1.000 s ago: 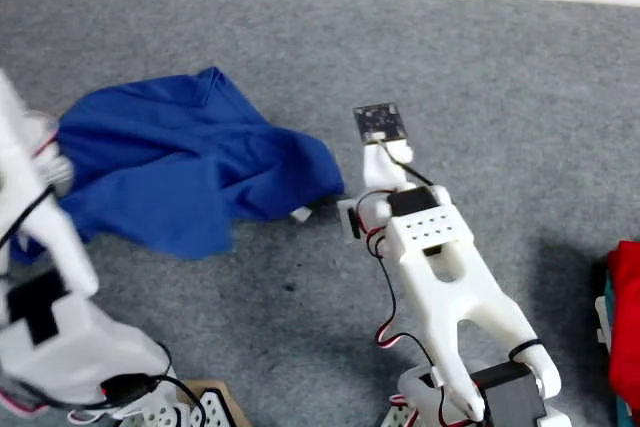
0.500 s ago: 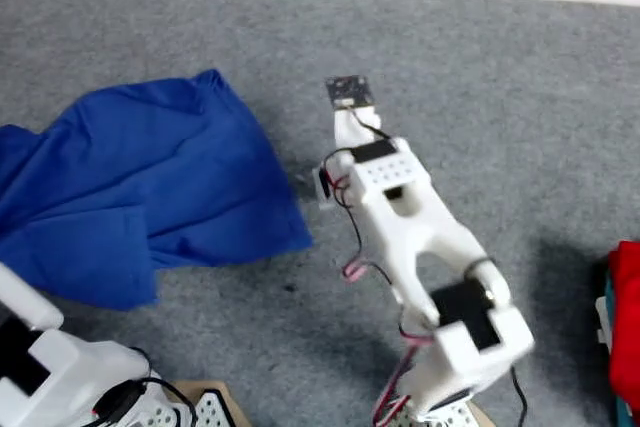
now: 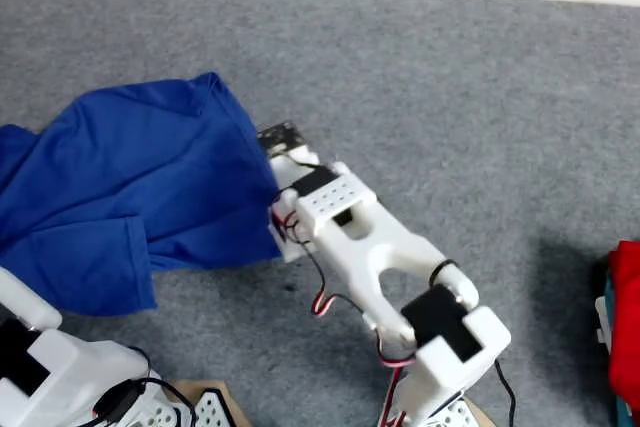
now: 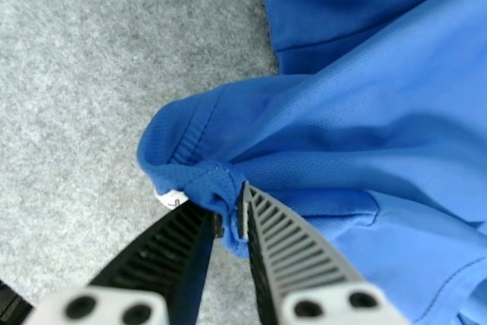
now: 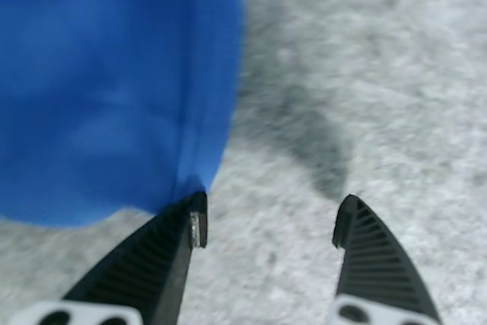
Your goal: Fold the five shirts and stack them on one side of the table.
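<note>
Left gripper (image 4: 229, 222) pinches a hem fold of the blue shirt (image 4: 365, 112). Right gripper (image 5: 272, 222) gapes wide, one fingertip at the shirt's edge, grey table (image 5: 365, 74) beneath. Red cloth (image 3: 626, 327) lies well apart.

I count one blue shirt (image 3: 130, 197), and one red cloth (image 3: 625, 327) at the counter's (image 3: 480, 97) edge, which shows too little for me to call it a shirt. That makes two pieces of fabric in all. There are two arms, the left arm (image 3: 50, 367) and the right arm (image 3: 370, 247). Each carries one tool, so there are two tools, the left tool (image 4: 230, 215) and the right tool (image 5: 274, 222), with two fingers apiece. There is one grey counter under everything.
</note>
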Controlling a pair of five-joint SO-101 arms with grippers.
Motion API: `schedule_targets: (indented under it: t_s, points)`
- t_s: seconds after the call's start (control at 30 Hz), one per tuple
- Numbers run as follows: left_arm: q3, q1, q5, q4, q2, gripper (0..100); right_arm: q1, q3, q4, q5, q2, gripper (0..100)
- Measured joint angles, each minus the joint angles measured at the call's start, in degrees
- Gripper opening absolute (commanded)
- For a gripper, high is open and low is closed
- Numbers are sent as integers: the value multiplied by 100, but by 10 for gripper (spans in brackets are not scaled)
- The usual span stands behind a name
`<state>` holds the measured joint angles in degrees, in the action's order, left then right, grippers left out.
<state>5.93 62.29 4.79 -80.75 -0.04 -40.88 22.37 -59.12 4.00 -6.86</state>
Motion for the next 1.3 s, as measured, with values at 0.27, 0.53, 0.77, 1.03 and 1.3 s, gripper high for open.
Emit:
schedule_targets:
  t_s: [0.27, 0.53, 0.77, 1.03, 1.3]
  points:
    - [18, 0, 0, 0, 0, 10, -281, 325, 211, 0, 642, 275]
    - [18, 0, 0, 0, 0, 10, -281, 202, 993, 0, -62, 273]
    - [18, 0, 0, 0, 0, 10, -255, -132, 1029, 308, -475, 22]
    - [281, -53, 0, 281, 0, 10, -237, -220, 334, 316, -475, 18]
    - [308, -167, 0, 281, 0, 10, 220, 141, -88, 316, 536, 6]
